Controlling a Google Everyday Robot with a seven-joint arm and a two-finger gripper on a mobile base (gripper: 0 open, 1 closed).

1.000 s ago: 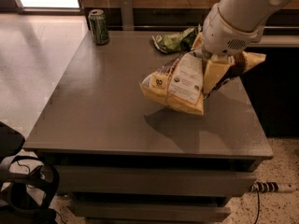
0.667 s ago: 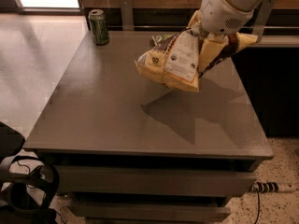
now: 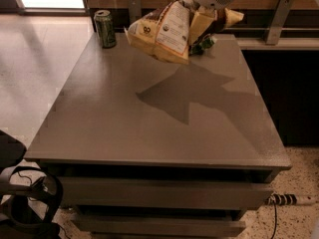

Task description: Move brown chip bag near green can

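The brown chip bag (image 3: 162,34) hangs in the air above the far middle of the grey table (image 3: 149,113), with its white label panel facing me. My gripper (image 3: 202,19) is shut on the bag near its middle, at the top of the view. The green can (image 3: 105,29) stands upright at the table's far left corner, a short way left of the bag. The bag casts a dark shadow on the table below it.
A small green snack bag (image 3: 203,43) lies at the far edge, mostly hidden behind the brown bag. A wooden wall with metal brackets (image 3: 275,11) runs behind the table. Black robot base parts (image 3: 25,198) sit at the lower left. A cable (image 3: 289,200) lies on the floor at right.
My gripper has carried the brown chip bag up and toward the far left, closer to the green can. The can and green snack bag have not moved.
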